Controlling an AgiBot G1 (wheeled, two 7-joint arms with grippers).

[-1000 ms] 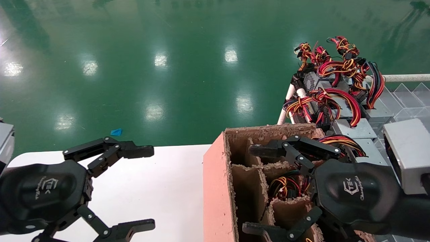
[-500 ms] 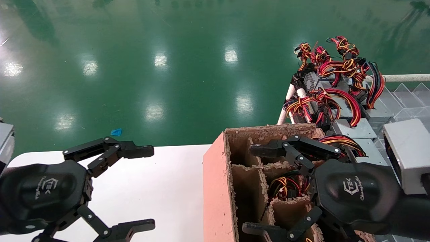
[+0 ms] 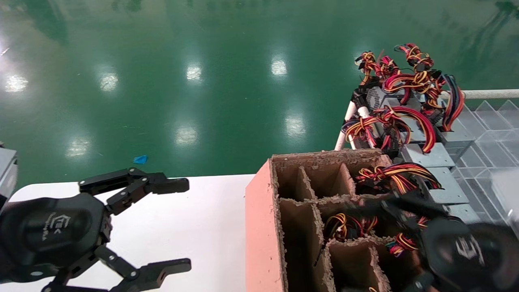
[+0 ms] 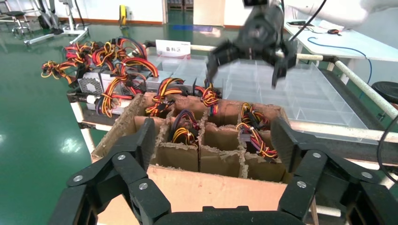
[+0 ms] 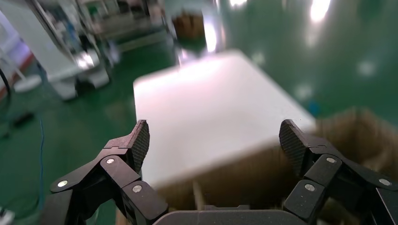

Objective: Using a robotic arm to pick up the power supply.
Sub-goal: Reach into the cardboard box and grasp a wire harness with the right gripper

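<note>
Right gripper [image 4: 251,55] hangs spread wide over the cardboard divider box [image 3: 259,227] — nothing between its fingers. From the right wrist view the jaws gape just as wide, pointing across the box toward the white table [image 3: 194,227]. The left gripper [image 3: 134,227] is parked over that table, also spread and empty.

The power supplies sit down in the cells, each showing mostly a tuft of red, yellow and black cable [image 3: 344,225]; more lie on the rack [image 3: 421,134] beyond the box.

The risk as I judge it: a finger coming down onto a torn partition instead of into a cell would crush the cardboard or tip the box. The other risk is closing on loose wires alone — the unit would dangle, snag its neighbour's cables, or slip free.

Hard to read: in the head view the right gripper is a smear at the lower corner, so which cell it is over cannot be told. The metal cases in the box are buried under their wiring.
</note>
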